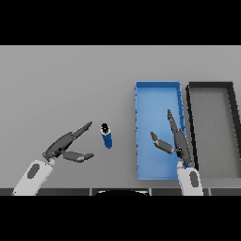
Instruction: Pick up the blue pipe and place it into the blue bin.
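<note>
A short blue pipe with a dark top end stands on the grey table, left of the blue bin. My left hand lies open just left of the pipe, fingers straight and pointing toward it, thumb spread below; a small gap separates fingertips and pipe. My right hand hovers open over the right part of the blue bin, fingers pointing away from me and thumb out to the left. Nothing lies in the bin.
A black bin stands directly right of the blue bin, their long sides nearly touching. Both bins reach close to the table's front edge.
</note>
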You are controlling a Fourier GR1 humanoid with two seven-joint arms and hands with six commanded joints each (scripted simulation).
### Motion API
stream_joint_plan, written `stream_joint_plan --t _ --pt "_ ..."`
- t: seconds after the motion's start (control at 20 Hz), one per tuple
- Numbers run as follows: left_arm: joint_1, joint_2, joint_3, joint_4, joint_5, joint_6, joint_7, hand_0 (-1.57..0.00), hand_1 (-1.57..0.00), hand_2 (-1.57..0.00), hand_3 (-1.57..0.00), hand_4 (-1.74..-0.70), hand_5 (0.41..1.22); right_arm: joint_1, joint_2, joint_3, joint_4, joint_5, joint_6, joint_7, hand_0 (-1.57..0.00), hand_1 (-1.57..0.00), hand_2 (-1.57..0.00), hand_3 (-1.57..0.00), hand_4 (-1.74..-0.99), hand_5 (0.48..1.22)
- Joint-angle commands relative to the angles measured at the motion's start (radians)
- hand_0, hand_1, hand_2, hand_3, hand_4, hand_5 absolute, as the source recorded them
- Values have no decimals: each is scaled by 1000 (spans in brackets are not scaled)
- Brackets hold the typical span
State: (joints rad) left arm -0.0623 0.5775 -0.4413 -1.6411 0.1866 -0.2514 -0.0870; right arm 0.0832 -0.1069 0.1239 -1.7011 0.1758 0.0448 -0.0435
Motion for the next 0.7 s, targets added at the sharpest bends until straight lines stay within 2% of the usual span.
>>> stream_joint_plan --t 0.0,0.15,0.3,0.5,0.65 --pt "-6 -25 -12 20 -21 10 -16 1 1 1 1 -1186 466 4 1 5 -6 6 -1 -1 1 1 1 1 -1223 619" --pt "-18 -74 -42 43 -49 22 -6 1 1 1 1 -1193 465 11 8 13 -10 16 -7 11 1 1 1 1 -1230 622" --pt "-66 -153 -65 137 -64 21 26 1 1 1 1 -1195 467 13 11 13 -6 18 -8 8 1 1 1 1 -1229 621" --pt "-111 -231 -85 214 -84 23 9 1 1 1 1 -1172 464 16 11 9 -10 21 -17 14 1 1 1 1 -1208 608" --pt "-156 -260 -97 268 -121 29 3 1 1 1 1 -1131 462 21 2 2 -21 8 -7 11 1 1 1 1 -1201 605"
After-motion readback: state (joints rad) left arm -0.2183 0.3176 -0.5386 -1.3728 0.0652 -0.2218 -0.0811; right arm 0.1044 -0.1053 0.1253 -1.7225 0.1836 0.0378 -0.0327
